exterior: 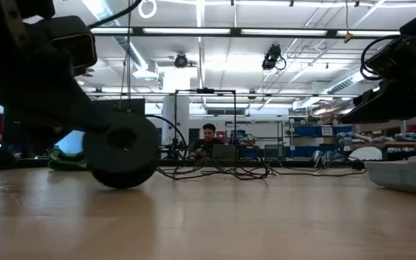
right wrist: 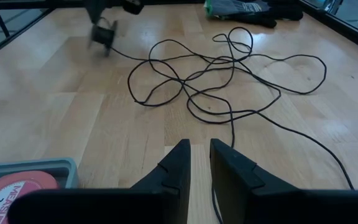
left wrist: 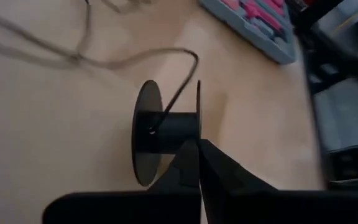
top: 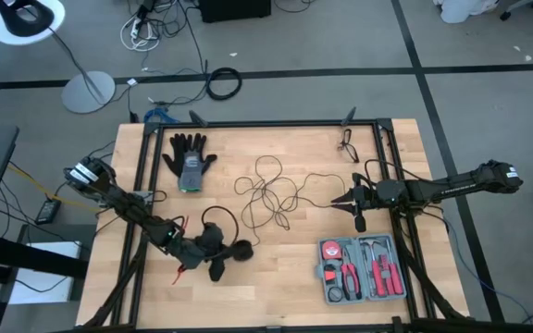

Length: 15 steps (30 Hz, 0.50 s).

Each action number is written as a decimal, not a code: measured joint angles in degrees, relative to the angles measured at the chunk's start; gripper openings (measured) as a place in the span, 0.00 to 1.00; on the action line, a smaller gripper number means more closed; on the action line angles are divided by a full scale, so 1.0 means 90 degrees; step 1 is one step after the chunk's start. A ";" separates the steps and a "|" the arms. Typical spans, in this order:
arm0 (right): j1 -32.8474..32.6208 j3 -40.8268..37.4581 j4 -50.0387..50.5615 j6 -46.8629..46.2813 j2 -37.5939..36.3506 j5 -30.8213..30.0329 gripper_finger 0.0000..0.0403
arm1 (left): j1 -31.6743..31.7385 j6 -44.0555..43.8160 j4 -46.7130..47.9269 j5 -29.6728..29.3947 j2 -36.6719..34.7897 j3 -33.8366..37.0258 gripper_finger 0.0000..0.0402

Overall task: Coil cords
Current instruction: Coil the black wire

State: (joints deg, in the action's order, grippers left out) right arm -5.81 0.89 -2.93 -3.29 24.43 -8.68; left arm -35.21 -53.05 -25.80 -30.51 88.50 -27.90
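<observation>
The cord (top: 268,192) is a thin black wire lying in loose tangled loops on the wooden table's middle (right wrist: 216,74). One end runs to a small black spool with two round discs (top: 240,250) (left wrist: 166,130) near the front left. My left gripper (top: 222,257) (left wrist: 199,155) is shut on that spool. My right gripper (top: 352,200) (right wrist: 201,155) hovers right of the tangle, its fingers a little apart with some of the cord showing between them. A stretch of wire (right wrist: 232,127) runs up to its fingertips; I cannot tell whether they touch. My left gripper pinches the thin rim of one spool disc (left wrist: 199,127) between its two fingers, coming slanting down from the table's left. The disc's edge runs between the fingertips. The spool stands with its round face upright (exterior: 121,148); whether its rim rests on the table I cannot tell.
A black and grey glove (top: 189,159) lies at the far left. An open grey tool case (top: 360,270) with red-handled tools sits at the front right. Glasses (top: 348,144) lie at the far right. A black frame (top: 266,124) borders the table.
</observation>
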 joint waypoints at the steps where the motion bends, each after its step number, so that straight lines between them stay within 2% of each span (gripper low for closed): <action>1: 0.0001 0.0001 0.0001 0.0000 -0.0002 -0.0001 0.15 | 0.0022 0.0231 0.0039 -0.0187 0.0004 0.0003 0.00; 6: 0.0001 0.0002 0.0001 0.0000 -0.0002 0.0001 0.15 | 0.0226 0.1017 0.0275 -0.0978 0.0011 0.0008 0.00; 9: 0.0000 0.0000 -0.0001 0.0000 -0.0002 0.0001 0.15 | 0.0358 0.1364 0.0328 -0.1194 0.0011 0.0008 0.00; 15: 0.0001 0.0000 0.0000 0.0000 -0.0002 0.0001 0.15 | 0.0455 0.1324 0.0324 -0.1492 0.0011 0.0000 0.00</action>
State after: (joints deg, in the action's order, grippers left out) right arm -5.80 0.89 -2.93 -3.29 24.41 -8.67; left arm -31.11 -41.14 -22.89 -43.94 88.60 -27.91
